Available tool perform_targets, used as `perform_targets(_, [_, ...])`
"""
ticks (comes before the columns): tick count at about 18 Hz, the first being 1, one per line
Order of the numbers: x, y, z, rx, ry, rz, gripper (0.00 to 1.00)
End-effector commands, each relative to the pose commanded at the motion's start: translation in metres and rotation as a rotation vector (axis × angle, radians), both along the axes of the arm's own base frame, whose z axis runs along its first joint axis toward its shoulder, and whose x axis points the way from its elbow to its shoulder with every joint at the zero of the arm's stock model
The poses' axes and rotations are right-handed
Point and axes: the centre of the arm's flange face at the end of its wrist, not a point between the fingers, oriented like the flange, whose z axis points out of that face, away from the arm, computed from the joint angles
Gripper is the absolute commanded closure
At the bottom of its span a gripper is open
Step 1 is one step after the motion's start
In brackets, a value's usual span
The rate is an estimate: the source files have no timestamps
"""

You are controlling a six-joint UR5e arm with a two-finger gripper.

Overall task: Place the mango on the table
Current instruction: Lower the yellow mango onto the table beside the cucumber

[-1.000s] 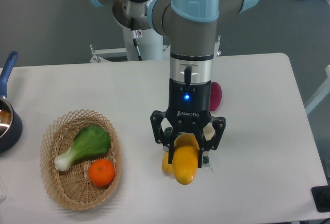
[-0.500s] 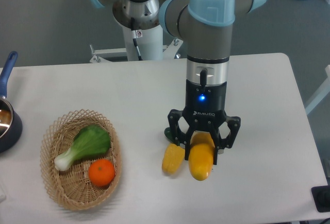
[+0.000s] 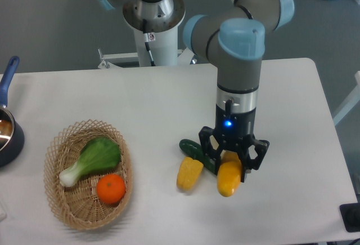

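The mango (image 3: 229, 178) is a smooth yellow-orange fruit held between the fingers of my gripper (image 3: 233, 165), its lower end pointing down at the white table (image 3: 287, 115). The gripper is shut on the mango, right of the middle of the table near the front edge. I cannot tell whether the mango touches the tabletop. Its upper part is hidden by the gripper body.
A bumpy yellow corn cob (image 3: 189, 173) lies just left of the mango, with a dark green cucumber (image 3: 194, 151) behind it. A wicker basket (image 3: 67, 200) at the left holds a green leafy vegetable (image 3: 93, 159) and an orange (image 3: 111, 189). A dark pot (image 3: 8, 132) is at the left edge.
My gripper has moved to the right and down toward the table with the mango in it, uncovering the corn cob and the cucumber. A dark red object behind the arm is now hidden.
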Motion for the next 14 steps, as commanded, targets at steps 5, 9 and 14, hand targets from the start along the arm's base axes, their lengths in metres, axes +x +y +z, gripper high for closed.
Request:
perform_targets(5, [-0.005,-0.023,-0.028,-0.057,0.004,-0.096,0.67])
perform_targets(9, [-0.021,-0.023,-0.050,-0.099,0.011,-0.116,0.67])
perform_targets(14, [-0.040,0.023,-0.079,-0.085,-0.046,0.009,0.67])
